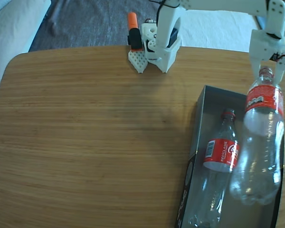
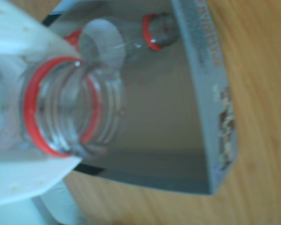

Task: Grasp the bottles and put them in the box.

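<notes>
In the fixed view a round-cornered wooden table (image 1: pixel 85 142) fills most of the scene, with the white arm's base (image 1: pixel 162 45) standing at its far edge beside an orange-and-black part (image 1: pixel 134 33) on a white perforated foot. The large shallow cardboard box (image 1: pixel 199 142) — dark grey inside, black on its outer sides with small white markings — sits at the right of the table and runs from mid-depth to the near edge.

One clear plastic bottle with a red label and red neck ring (image 1: pixel 221 154) lies flat inside the box along its left half, neck toward the far end. The second clear red-labelled bottle (image 1: pixel 262 142) is over the right half of the box, held by its neck in the white two-finger gripper (image 1: pixel 267 71), with its base pointing toward the near end; whether the base touches the box floor cannot be told.

In the wrist view the held bottle's open mouth and red neck ring (image 2: pixel 61 112) fill the left side, with the white gripper fingers (image 2: pixel 18 47) pressed against the neck — the jaws pinch it. Behind it show the grey box floor (image 2: pixel 154 117) and the lying bottle's mouth and ring (image 2: pixel 158 30).
</notes>
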